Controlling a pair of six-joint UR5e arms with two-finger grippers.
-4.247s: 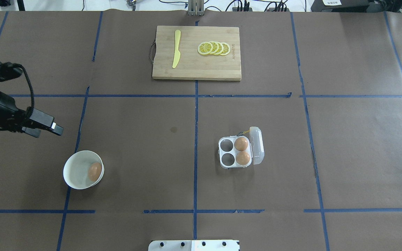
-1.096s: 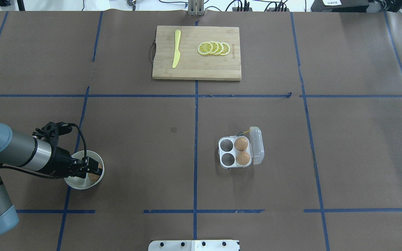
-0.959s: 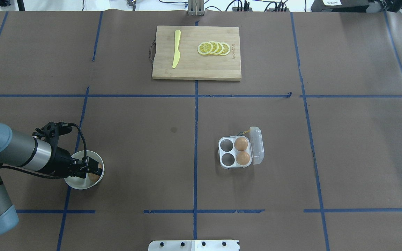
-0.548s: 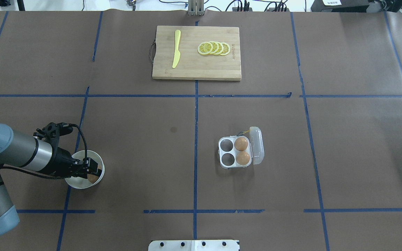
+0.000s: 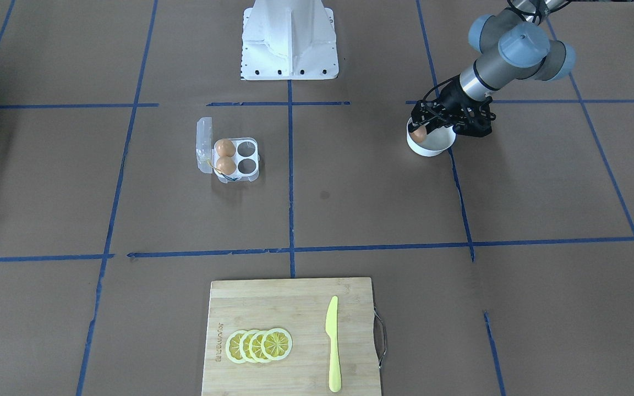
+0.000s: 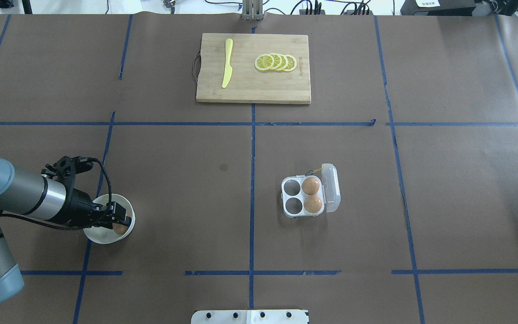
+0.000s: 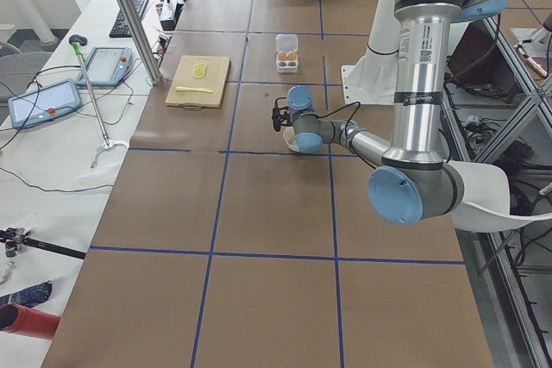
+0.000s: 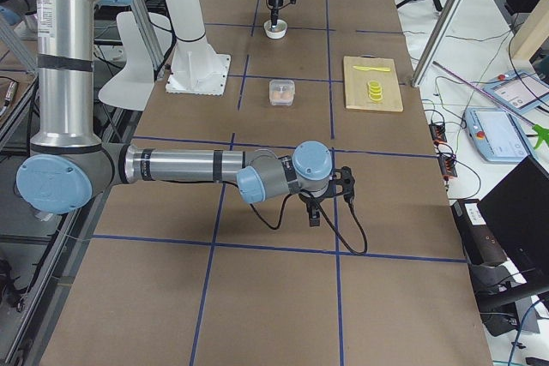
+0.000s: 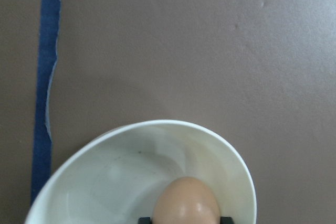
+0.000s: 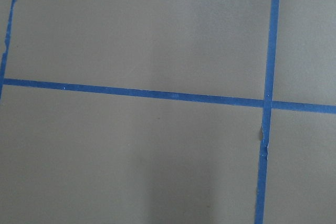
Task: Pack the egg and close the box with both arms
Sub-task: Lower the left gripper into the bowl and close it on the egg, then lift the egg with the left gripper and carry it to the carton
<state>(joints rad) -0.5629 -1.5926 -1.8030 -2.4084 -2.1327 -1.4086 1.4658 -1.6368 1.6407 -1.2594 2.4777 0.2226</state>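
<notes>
**A:** What sits nearest the robot?

**B:** A white round bowl (image 9: 121,166) on the brown paper tabletop (image 6: 187,180), on the robot's left side. The black two-finger left hand (image 6: 121,226) dips into it. It pinches a small orange-brown egg (image 9: 186,203) close to the bowl's wall, probably to lift it out.

**A:** Where should the egg go?

**B:** Farther out and well apart is a clear plastic four-cup egg carton (image 6: 292,196). Its hinged lid (image 6: 332,189) is swung open on the side away from the bowl. Two brown eggs (image 6: 311,185) fill the cups by the lid. The two empty cups face the bowl, so the way in is open.

**A:** And the right hand (image 8: 315,214)?

**B:** It hangs over bare tabletop, away from the carton. It is spread wide open. Farthest off, a wooden cutting board (image 6: 250,90) holds lemon slices (image 6: 276,62) and a yellow knife (image 6: 227,63).
</notes>
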